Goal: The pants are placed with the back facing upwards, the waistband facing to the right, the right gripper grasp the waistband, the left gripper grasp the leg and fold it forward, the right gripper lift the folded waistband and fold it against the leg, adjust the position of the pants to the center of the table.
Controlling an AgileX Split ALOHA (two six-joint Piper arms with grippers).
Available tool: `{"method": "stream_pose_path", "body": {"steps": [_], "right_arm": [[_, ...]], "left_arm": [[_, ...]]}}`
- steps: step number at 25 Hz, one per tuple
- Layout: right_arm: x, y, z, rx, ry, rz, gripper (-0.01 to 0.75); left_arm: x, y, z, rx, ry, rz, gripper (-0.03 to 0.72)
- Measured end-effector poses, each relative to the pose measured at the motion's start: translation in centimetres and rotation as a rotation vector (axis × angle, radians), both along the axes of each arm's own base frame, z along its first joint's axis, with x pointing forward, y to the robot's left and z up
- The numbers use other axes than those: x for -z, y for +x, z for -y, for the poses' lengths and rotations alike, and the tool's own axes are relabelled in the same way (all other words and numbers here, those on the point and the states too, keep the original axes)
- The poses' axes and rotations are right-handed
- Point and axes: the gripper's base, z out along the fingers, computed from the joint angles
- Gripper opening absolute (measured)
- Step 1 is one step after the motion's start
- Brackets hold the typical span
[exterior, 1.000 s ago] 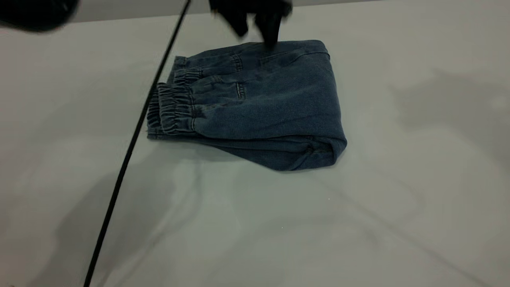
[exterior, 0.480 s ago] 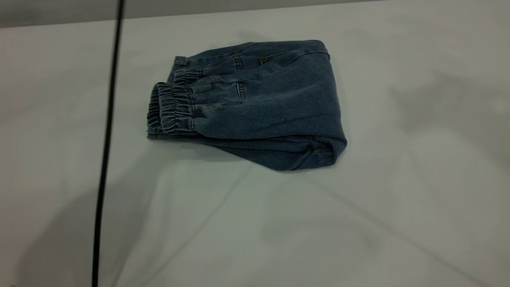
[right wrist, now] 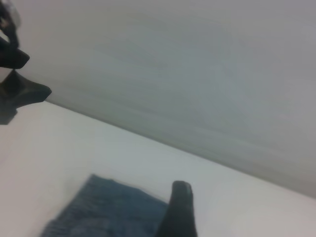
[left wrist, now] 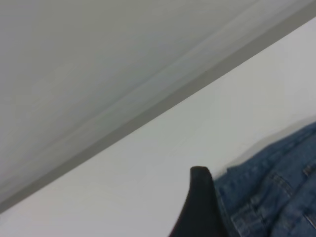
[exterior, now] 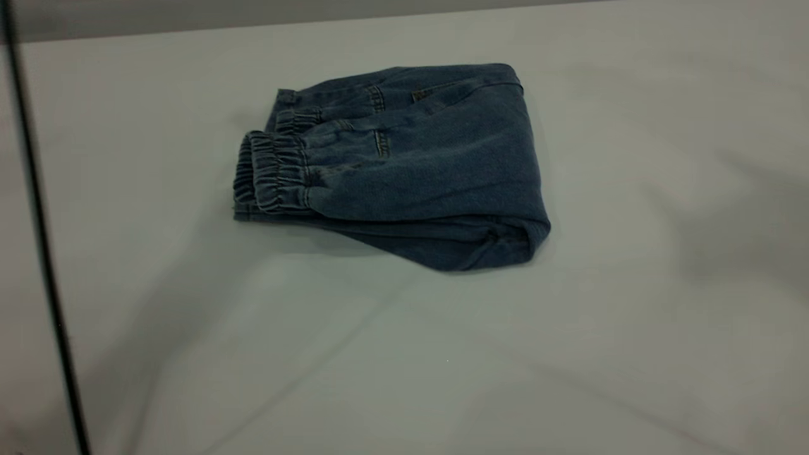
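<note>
White table (exterior: pixel 632 316) bears folded pants (exterior: pixel 404 164), both grippers clear.

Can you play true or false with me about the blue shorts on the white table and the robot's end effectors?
1. The pants lie folded in a bundle. True.
2. The waistband sits at the bundle's left end in the exterior view. True.
3. An end effector is holding the pants. False: none touches them, and none shows in the exterior view.
4. The pants hang over the edge of the table. False: they lie fully on it.
5. A thin black cable crosses the exterior view's left side. True.
</note>
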Motion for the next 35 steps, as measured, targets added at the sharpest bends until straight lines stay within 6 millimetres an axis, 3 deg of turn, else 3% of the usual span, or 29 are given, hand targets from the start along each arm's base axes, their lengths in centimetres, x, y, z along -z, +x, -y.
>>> {"method": "stream_pose_path", "body": {"steps": [3,8,12,15,19,28,31,35], "right_arm": [[-0.4,-2.6,0.0,-0.020,0.031,0.016,0.583],[0.5,-6.9,0.0,-0.061,0.076,0.001,0.583],[1.9,-10.4,-0.2,-0.111,0.129,-0.019,0.583],[3.1,-12.8,-0.3,-0.148,0.142,-0.020,0.583],[4.8,-15.9,0.1,-0.163,0.114,-0.003,0.583],[9.5,-22.4,0.8,-0.212,0.026,0.098,0.583],[11.5,-24.1,1.1,-0.213,0.015,0.130,0.583],[14.3,-26.1,1.3,-0.211,0.003,0.182,0.583]], "left_arm": [[-2.3,-3.5,-1.8,0.001,-0.015,0.022,0.519],[-5.4,-10.0,-5.3,-0.041,-0.094,0.066,0.519],[-7.3,-15.9,-8.4,-0.073,-0.177,0.121,0.519],[-7.4,-20.2,-10.7,-0.090,-0.222,0.151,0.519],[-6.2,-26.3,-13.9,-0.087,-0.255,0.198,0.519],[1.6,-38.0,-20.3,-0.083,-0.322,0.337,0.519],[4.0,-40.2,-21.5,-0.076,-0.352,0.382,0.519],[5.7,-40.7,-21.6,-0.073,-0.354,0.382,0.519]]}}
